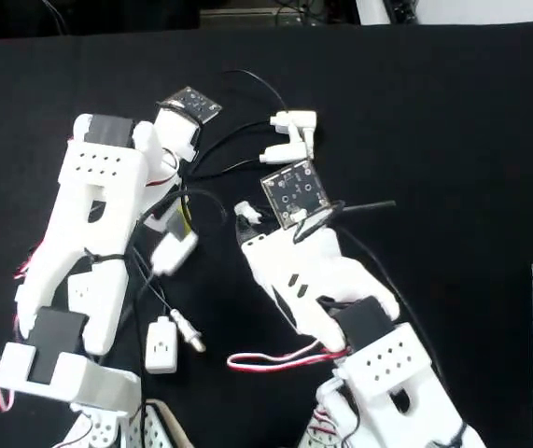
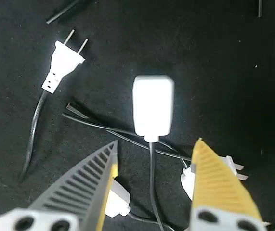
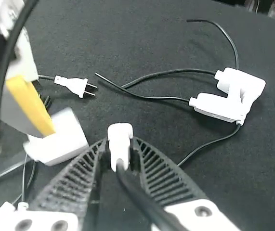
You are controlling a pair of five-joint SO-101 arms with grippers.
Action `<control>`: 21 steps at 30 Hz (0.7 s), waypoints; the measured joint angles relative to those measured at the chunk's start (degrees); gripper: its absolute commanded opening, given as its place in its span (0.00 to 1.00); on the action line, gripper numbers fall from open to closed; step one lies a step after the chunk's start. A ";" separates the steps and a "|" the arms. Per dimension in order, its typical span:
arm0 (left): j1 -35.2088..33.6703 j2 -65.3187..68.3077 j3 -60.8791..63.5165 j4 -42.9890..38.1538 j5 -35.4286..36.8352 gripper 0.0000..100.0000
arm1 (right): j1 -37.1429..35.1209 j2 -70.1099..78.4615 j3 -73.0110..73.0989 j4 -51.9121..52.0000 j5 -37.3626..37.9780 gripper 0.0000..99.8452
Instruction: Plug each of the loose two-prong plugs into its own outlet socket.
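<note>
Two arms lean over a black surface [image 1: 453,121]. From the high view, the left arm [image 1: 89,215] doubles back so its tip sits just above a white socket [image 1: 173,250]. A second socket [image 1: 161,345] lies nearer the bases, with a loose plug [image 1: 189,329] just beside it. The right arm [image 1: 341,289] points toward the middle with a held plug [image 1: 245,211] at its tip. Beyond that lies a white pair [image 1: 294,135], two pieces touching at one end.

From the left wrist view, the left jaws stand wide apart with nothing between them. The socket [image 2: 151,105] lies just past the fingertips, its cord running back between them. A loose plug [image 2: 62,60] lies off to one side, both prongs bare.

From the right wrist view, the right jaws are clamped on the held plug [image 3: 119,143], its cord trailing back between them. Near it sits the socket [image 3: 58,138], under a yellow finger [image 3: 29,103]. A loose plug [image 3: 74,85] lies beyond, and the white pair [image 3: 229,94] lies well apart.
</note>
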 measured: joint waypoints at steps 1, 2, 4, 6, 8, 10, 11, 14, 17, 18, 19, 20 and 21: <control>0.00 0.00 0.00 0.00 0.00 0.25 | 0.00 0.00 0.00 0.00 0.18 0.01; 0.00 0.00 0.09 0.00 0.00 0.25 | 0.00 0.00 0.00 0.00 0.18 0.01; 0.00 0.00 0.09 0.00 0.00 0.25 | 0.00 0.00 0.00 0.00 0.18 0.01; 0.00 0.00 0.18 0.00 0.00 0.25 | 0.00 0.00 0.00 0.00 0.18 0.01; 0.00 0.00 1.05 0.00 0.00 0.25 | 0.00 0.00 0.00 0.00 0.18 0.01; 0.00 0.00 2.90 -0.79 0.00 0.24 | 0.00 0.00 0.00 0.00 0.18 0.01; 0.00 0.00 4.22 -1.58 0.00 0.23 | 0.00 0.00 0.00 0.00 0.18 0.01; 0.35 0.00 8.88 -5.80 0.00 0.21 | 0.00 0.00 0.00 0.00 0.18 0.01; 1.32 0.00 14.95 -13.19 0.00 0.21 | 0.00 0.00 0.00 0.00 0.18 0.01; 1.76 0.00 17.23 -16.09 0.00 0.21 | 0.00 0.00 0.00 0.00 0.18 0.01; 2.20 0.00 19.69 -19.43 0.00 0.21 | 0.00 0.00 0.00 0.00 0.18 0.01; 2.73 0.00 22.15 -22.33 0.00 0.21 | 0.00 0.00 0.00 0.00 0.18 0.01; 3.34 0.00 24.44 -24.88 0.09 0.21 | 0.00 0.00 0.00 0.00 0.18 0.01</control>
